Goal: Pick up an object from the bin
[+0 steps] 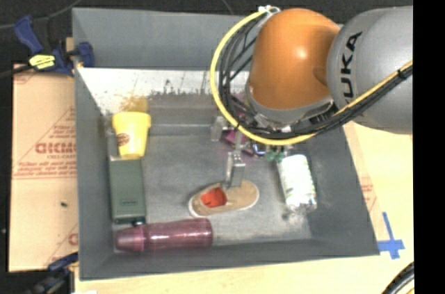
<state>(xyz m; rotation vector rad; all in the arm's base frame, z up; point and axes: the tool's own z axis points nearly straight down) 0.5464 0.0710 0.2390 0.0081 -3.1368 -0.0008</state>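
- Grey metal bin (208,261): sloped walls and a speckled floor, with dark ground behind it.
- Left side: a yellow cup (131,134) with a dark green box (127,190) just beside it. A purple bottle (165,236) lies along the near wall, and a white bottle (296,181) lies at the right.
- Tool (234,174): hangs at the bin's centre, its tip at the edge of a tan shoe with a red inside (213,199). Its opening and any contact with the shoe cannot be told.

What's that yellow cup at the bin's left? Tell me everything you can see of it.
The yellow cup looks like plastic and tapers, wide end toward the far wall. It seems to lie on its side near the left wall of the bin. A brownish mark shows on its side. Its narrow end meets a dark green box.
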